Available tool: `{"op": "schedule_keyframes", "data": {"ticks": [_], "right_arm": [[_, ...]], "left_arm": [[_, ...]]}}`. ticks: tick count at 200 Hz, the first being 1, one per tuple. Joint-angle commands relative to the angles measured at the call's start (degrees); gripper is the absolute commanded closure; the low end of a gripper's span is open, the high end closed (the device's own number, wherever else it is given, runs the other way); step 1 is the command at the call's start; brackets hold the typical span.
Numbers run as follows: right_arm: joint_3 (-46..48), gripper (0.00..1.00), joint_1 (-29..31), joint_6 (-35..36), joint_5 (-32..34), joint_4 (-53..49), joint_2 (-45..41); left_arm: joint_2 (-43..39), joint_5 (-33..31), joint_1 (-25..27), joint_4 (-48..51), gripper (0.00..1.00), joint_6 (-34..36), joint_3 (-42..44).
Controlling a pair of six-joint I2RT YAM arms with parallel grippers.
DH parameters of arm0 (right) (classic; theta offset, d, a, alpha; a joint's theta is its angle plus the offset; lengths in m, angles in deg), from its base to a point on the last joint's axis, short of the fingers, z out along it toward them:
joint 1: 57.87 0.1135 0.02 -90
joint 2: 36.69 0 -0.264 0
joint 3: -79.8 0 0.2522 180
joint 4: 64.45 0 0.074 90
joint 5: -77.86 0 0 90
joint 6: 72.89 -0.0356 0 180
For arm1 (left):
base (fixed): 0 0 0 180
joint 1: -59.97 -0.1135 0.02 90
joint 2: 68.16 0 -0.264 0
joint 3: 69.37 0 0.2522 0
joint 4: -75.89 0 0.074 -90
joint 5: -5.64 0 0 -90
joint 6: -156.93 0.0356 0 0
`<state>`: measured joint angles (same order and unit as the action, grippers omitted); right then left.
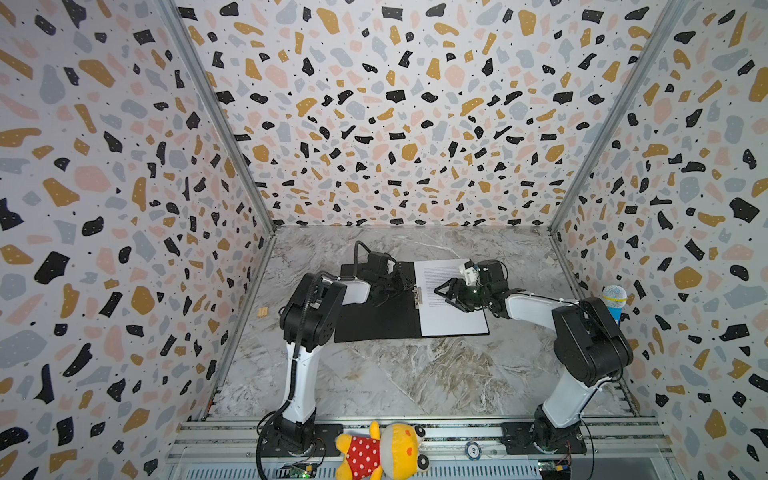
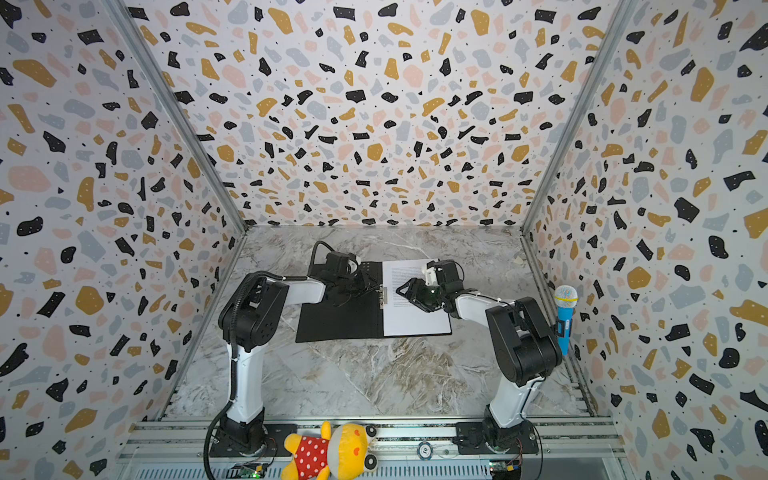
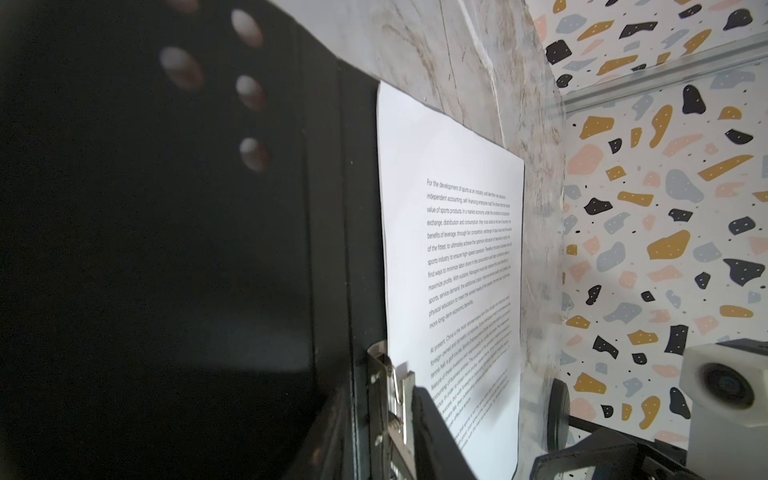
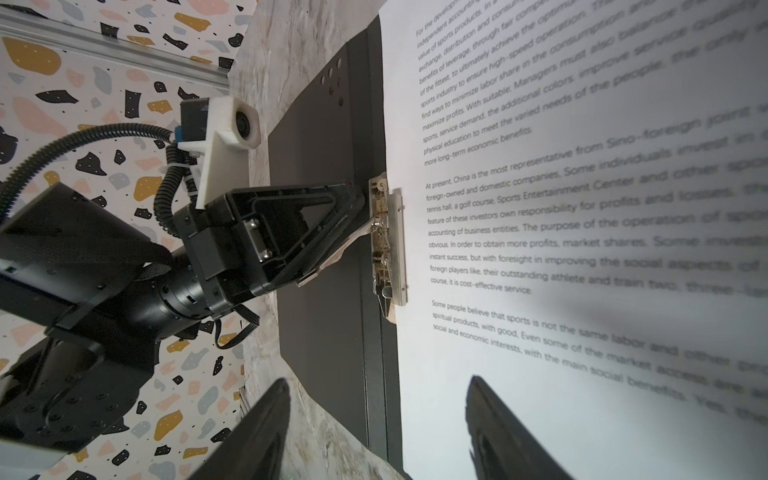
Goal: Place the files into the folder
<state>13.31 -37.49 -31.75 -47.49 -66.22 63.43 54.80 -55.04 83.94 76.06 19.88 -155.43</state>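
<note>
The folder (image 1: 374, 320) (image 2: 332, 320) lies open on the marble table, black inside facing up. A white sheet of printed text (image 1: 453, 320) (image 2: 415, 320) (image 3: 453, 249) (image 4: 582, 249) lies flat on its right half. A metal clip (image 1: 417, 295) (image 3: 392, 399) (image 4: 388, 241) sits at the spine beside the sheet's edge. My left gripper (image 1: 409, 286) (image 2: 374, 286) (image 3: 380, 392) (image 4: 361, 220) is closing on that clip. My right gripper (image 1: 451, 300) (image 2: 411, 298) (image 4: 378, 380) hovers open just above the sheet's middle, holding nothing.
A yellow plush toy (image 1: 382, 453) lies on the front rail, with a round token (image 1: 473, 450) beside it. A blue toy microphone (image 1: 614, 303) stands against the right wall. A small tan block (image 1: 262, 312) sits at the left wall. Patterned walls enclose the table.
</note>
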Motion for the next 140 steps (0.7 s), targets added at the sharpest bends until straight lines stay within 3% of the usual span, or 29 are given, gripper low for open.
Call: {"op": "schedule_keyframes", "data": {"ticks": [1,18,140], "right_arm": [[-1.17,0.32,0.18,-0.17,-0.29,0.05,0.21],[-1.23,0.32,0.14,-0.10,-0.24,0.11,0.24],[-3.15,0.32,0.19,-0.03,-0.68,-0.65,1.03]], "left_arm": [[1.74,-0.93,0.54,2.42,0.75,1.10,-1.72],[2.23,-0.93,0.73,2.77,0.79,1.06,-2.19],[4.45,-2.28,1.70,4.11,0.86,1.04,-4.09]]}}
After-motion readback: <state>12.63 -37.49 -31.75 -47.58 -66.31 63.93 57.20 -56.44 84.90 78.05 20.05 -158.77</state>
